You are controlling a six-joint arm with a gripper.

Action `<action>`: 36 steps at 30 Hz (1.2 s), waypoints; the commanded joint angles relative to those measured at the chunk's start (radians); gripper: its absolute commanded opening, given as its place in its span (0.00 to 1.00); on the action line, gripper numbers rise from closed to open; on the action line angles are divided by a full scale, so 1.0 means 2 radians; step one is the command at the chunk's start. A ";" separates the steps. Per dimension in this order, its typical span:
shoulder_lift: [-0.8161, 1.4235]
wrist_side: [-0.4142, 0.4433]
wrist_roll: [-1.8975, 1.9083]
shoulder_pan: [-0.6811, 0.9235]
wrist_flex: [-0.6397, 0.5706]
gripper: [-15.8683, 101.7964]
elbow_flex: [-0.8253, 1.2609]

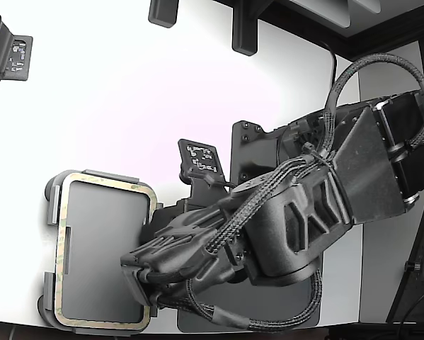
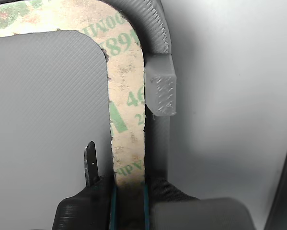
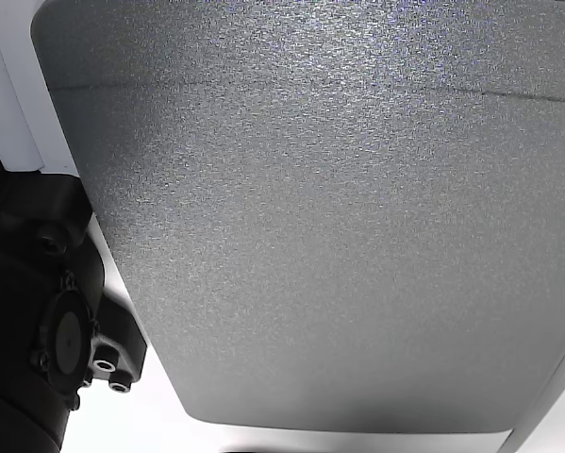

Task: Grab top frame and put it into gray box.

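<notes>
On the white bench (image 1: 127, 92), toward the exterior view's left, the gray box (image 1: 50, 210) carries the top frame (image 1: 61, 241) seated within its raised rim. At the frame's right-hand side in that view, the hand (image 2: 129, 201) is closed on the frame's strip, one finger (image 2: 91, 163) inside the opening. Behind the arm lies a darker mat (image 1: 254, 152).

- The gray box (image 1: 50, 193) sits on the worktop (image 1: 127, 85) toward the exterior view's lower left.
- The top frame (image 1: 105, 181) lies in the gray box, inside its raised edge.
- The pincer (image 1: 142, 280) meets the top frame on the side toward the exterior view's right, near its upper corner.
- In the wrist view, the top frame (image 2: 129, 129) runs beside the box wall (image 2: 157, 72), passing between the pincer's fingers (image 2: 91, 163).
- A flat mat (image 1: 254, 152) lies on the worktop right of the gray box, beneath the arm.
</notes>
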 commanded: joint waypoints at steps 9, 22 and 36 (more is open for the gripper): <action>0.010 -0.003 -0.001 -0.007 0.006 0.04 -0.014; 0.015 0.009 -0.013 -0.007 0.005 0.98 -0.026; 0.071 0.213 -0.294 -0.016 -0.048 0.98 -0.098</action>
